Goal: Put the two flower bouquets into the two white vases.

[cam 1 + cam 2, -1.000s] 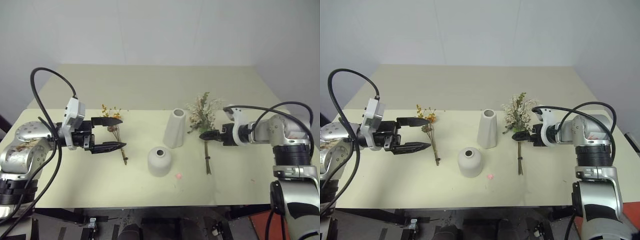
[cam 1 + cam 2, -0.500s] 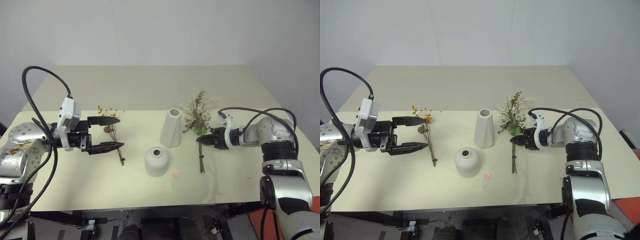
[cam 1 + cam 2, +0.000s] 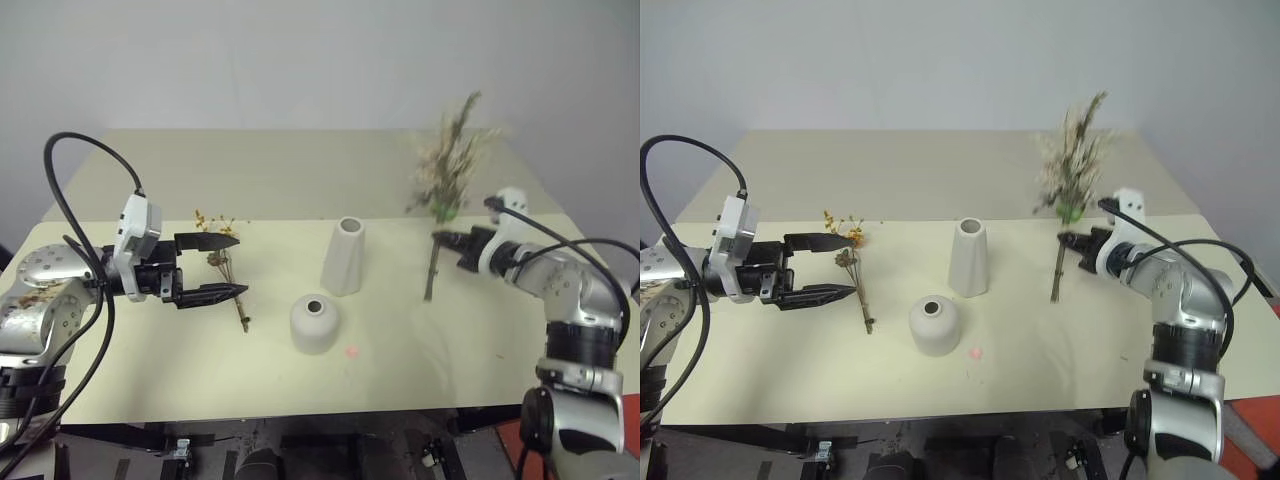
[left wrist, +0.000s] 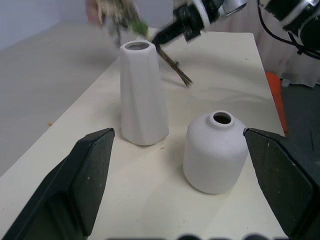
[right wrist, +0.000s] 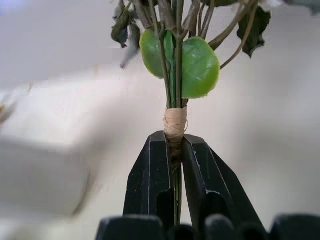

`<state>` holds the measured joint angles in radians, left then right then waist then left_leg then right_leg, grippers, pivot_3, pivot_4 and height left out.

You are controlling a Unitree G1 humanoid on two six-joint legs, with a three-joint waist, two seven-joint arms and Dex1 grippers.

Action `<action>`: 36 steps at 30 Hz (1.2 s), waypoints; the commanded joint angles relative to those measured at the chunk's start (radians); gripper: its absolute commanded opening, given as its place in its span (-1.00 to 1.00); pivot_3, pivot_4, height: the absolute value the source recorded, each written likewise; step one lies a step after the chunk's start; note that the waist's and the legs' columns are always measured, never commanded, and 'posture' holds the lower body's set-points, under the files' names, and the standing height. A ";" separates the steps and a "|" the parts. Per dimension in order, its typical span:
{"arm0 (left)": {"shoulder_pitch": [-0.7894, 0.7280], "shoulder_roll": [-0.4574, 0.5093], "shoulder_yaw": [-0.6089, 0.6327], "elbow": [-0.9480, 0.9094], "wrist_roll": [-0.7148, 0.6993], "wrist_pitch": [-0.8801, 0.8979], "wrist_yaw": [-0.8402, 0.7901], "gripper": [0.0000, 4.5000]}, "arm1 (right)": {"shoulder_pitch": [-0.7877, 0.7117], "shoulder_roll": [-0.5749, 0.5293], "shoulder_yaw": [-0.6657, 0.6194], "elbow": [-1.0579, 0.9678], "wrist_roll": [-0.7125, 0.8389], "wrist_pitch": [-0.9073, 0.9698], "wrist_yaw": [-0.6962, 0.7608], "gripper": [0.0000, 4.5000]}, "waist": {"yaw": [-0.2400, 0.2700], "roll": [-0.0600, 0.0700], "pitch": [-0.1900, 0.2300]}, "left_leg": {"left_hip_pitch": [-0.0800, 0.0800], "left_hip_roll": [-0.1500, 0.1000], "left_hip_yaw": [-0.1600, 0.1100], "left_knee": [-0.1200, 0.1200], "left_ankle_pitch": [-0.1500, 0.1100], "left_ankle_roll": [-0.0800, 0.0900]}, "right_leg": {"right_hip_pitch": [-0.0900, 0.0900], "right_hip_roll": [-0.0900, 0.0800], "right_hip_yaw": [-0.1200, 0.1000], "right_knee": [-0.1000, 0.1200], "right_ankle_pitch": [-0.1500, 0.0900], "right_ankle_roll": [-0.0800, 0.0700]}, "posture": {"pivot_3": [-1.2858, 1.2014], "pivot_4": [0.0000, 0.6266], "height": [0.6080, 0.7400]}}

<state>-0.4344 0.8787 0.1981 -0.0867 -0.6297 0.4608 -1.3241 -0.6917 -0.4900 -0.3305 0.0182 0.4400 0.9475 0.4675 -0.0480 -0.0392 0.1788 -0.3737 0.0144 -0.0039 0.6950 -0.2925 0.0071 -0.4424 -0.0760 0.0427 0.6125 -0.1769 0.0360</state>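
Left gripper (image 3: pixel 228 266) at frame left, fingers spread wide, pointing right. Right gripper (image 3: pixel 440 238) at right, clamped tight, pointing left.

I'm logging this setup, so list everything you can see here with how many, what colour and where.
Table: one, pale cream, under everything.
Tall vase: one, white tapered cone, upright near the table's middle.
Short vase: one, white dome with a small top hole, upright in front of the tall vase.
Small bouquet: one, yellow-orange flowers on thin brown stems, lying on the table by the left gripper.
Large bouquet: one, cream sprigs and green leaves, held upright above the table's right side.
Pink speck: one, on the table near the short vase.
Left gripper: black fingers, open, hovering by the small bouquet.
Right gripper: black fingers, shut on the large bouquet's stems.
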 commanded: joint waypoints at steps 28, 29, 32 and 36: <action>-0.108 -0.073 -0.071 0.063 0.019 -0.048 -0.058 1.00 | -0.147 0.132 0.147 -0.334 0.204 -0.306 0.014 -0.94 | 0.005 0.000 0.000 | 0.002 0.000 -0.001 0.000 0.000 -0.001 | 0.001 0.001 -0.001 0.001 0.000 -0.001 | 0.03 -0.52 1.00; -0.111 -0.073 -0.073 0.065 0.021 -0.049 -0.059 1.00 | -0.143 0.137 0.151 -0.341 0.210 -0.306 0.010 -0.94 | 0.005 0.000 0.000 | 0.002 0.000 -0.001 0.000 0.000 -0.001 | 0.001 0.001 -0.001 0.001 0.000 -0.001 | 0.03 -0.52 1.00; -0.124 -0.075 -0.080 0.073 0.027 -0.051 -0.064 1.00 | -0.128 0.151 0.166 -0.345 0.213 -0.308 0.002 -0.94 | 0.005 0.000 0.000 | 0.002 0.000 -0.001 0.000 0.000 -0.001 | 0.001 0.001 -0.001 0.001 0.000 -0.001 | 0.03 -0.52 1.00; -0.145 -0.081 -0.088 0.086 0.035 -0.058 -0.070 1.00 | -0.107 0.161 0.189 -0.316 0.190 -0.331 0.009 -0.94 | 0.005 0.000 0.000 | 0.002 0.000 -0.001 0.001 0.000 -0.001 | 0.001 0.001 -0.001 0.001 0.000 -0.001 | 0.03 -0.52 1.00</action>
<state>-0.5547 0.7961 0.1054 0.0008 -0.5915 0.4185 -1.3878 -0.8002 -0.3299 -0.1384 -0.2836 0.6300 0.6436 0.4762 -0.0429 -0.0388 0.1790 -0.3711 0.0147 -0.0048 0.6957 -0.2920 0.0065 -0.4413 -0.0754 0.0419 0.6133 -0.1766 0.0352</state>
